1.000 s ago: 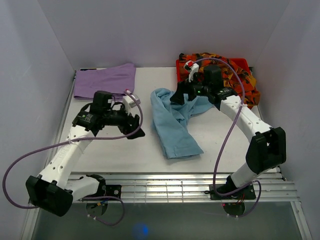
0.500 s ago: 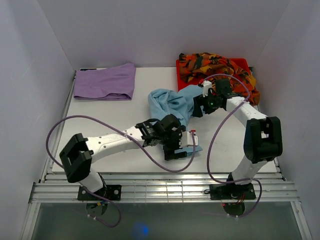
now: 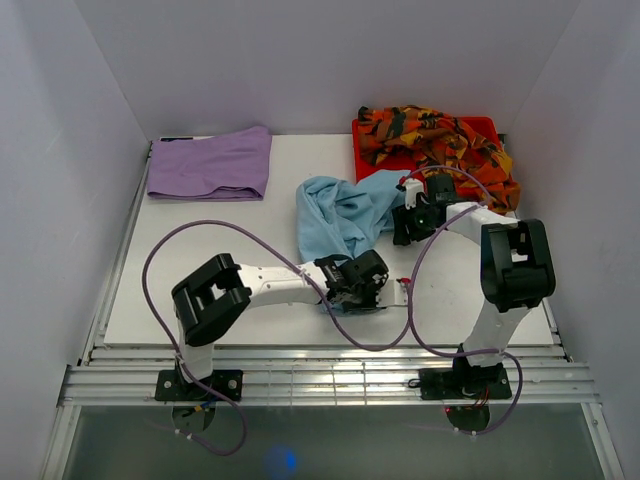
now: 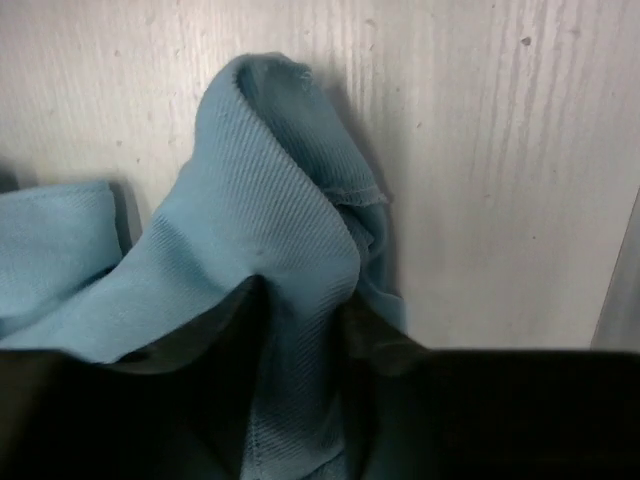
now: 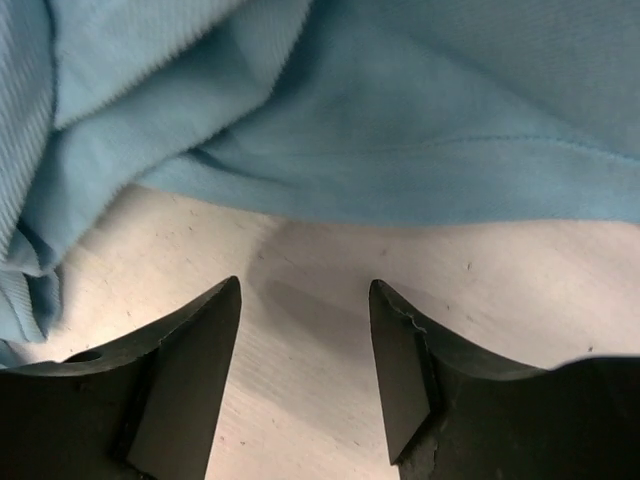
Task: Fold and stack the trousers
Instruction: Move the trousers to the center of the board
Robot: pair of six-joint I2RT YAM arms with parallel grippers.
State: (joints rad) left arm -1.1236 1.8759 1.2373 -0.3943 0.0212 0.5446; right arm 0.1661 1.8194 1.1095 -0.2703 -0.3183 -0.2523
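Step in hand: getting hold of the blue trousers (image 3: 335,215) so they can be spread out before the first fold, as I judge it.
Blue trousers: a crumpled heap right of the worktop's (image 3: 220,260) centre. One leg trails toward the near edge.
Left fingers (image 3: 372,296): clenched on the end of that trailing leg, close to the near edge. In the wrist view the cloth peaks up and is drawn in between them.
Right fingers (image 3: 405,228): released and spread, low over bare worktop at the heap's right side. The cloth edge lies just beyond the tips, and nothing is between them.
Lilac pair (image 3: 210,165): folded flat at the far left corner, probably the base of the stack.
Patterned pair (image 3: 440,140): heaped unfolded in the red tray (image 3: 365,158) at the far right corner.
Progress: early, by my reading. One pair looks done, the blue one is not yet laid flat, and the patterned one is untouched.
Next move calls for: the right fingers to slide forward onto the cloth edge and close on it, ideally at the waist end. The two arms would then draw apart to pull the trousers straight on open worktop.
Watch for: the right fingers catching several bunched layers at once, which would leave the heap twisted. The left hold looks narrow, so a hard pull could slip the hem free.
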